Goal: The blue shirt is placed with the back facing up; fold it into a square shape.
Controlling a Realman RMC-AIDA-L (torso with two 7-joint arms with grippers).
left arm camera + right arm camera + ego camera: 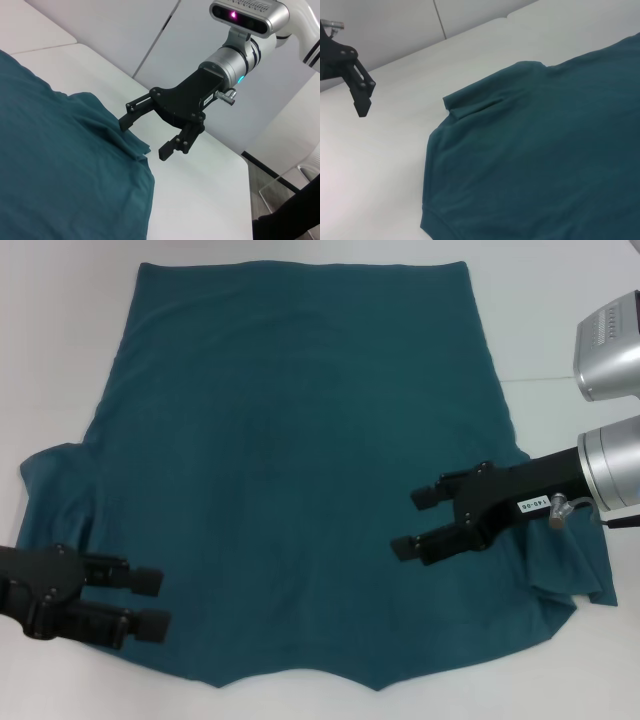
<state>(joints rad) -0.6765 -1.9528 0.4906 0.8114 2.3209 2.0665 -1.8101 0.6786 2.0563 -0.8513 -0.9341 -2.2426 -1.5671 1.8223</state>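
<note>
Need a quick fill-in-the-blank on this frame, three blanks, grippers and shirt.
1. The blue shirt lies spread on a ____ table.
2. The right gripper hovers over the shirt with its fingers ____.
3. The left gripper sits at the shirt's near-left edge, holding ____.

Missing words: white; open; nothing

Blue shirt [300, 460]: dark teal, plain knit, no print. Spread flat on the bench, hem at 12 o'clock, sleeves at 3 and 9, both sleeves rumpled, collar end toward 6.
</note>
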